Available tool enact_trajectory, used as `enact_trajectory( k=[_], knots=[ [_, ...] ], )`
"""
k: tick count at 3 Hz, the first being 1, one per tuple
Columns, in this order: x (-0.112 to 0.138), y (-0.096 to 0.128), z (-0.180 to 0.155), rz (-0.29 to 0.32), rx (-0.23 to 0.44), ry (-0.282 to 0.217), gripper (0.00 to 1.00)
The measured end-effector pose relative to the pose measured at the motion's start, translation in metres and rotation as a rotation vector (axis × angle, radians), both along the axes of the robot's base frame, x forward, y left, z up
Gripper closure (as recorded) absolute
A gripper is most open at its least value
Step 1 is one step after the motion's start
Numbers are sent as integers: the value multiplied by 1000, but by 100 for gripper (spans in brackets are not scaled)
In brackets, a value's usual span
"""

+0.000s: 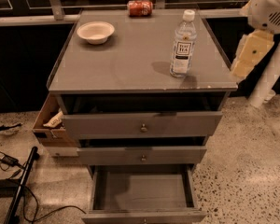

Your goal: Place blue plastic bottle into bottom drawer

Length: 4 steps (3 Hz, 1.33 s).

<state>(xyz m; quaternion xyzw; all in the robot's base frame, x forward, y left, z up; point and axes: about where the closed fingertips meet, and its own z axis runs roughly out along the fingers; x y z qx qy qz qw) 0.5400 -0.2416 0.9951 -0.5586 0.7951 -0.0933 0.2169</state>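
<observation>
The blue plastic bottle (183,45) is a clear bottle with a white cap and a white label. It stands upright on the right side of the grey cabinet top (126,64). The bottom drawer (142,190) is pulled open at the foot of the cabinet, and its shallow grey inside is bare. My gripper (245,59) is cream-coloured and hangs from the white arm (270,6) at the right edge. It is off the cabinet's right side, at about bottle height, apart from the bottle and holding nothing that I can see.
A white bowl (96,31) sits at the back left of the top. A red soda can (140,7) lies at the back edge. The two knobbed drawers (142,125) above are slightly open. A cardboard box (51,122) stands at the cabinet's left. Cables (14,171) lie on the floor.
</observation>
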Motion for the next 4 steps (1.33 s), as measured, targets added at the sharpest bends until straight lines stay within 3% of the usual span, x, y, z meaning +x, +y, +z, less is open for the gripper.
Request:
enact_trajectory(
  k=[1,2,3,4],
  knots=[
    [52,-12,11,-26,25,-43,0],
    [94,-16,11,-32,99,-58,0],
    [120,-12,10,-22,217,-63,0],
    [128,-1,-7,18,411,-34,0]
  ],
)
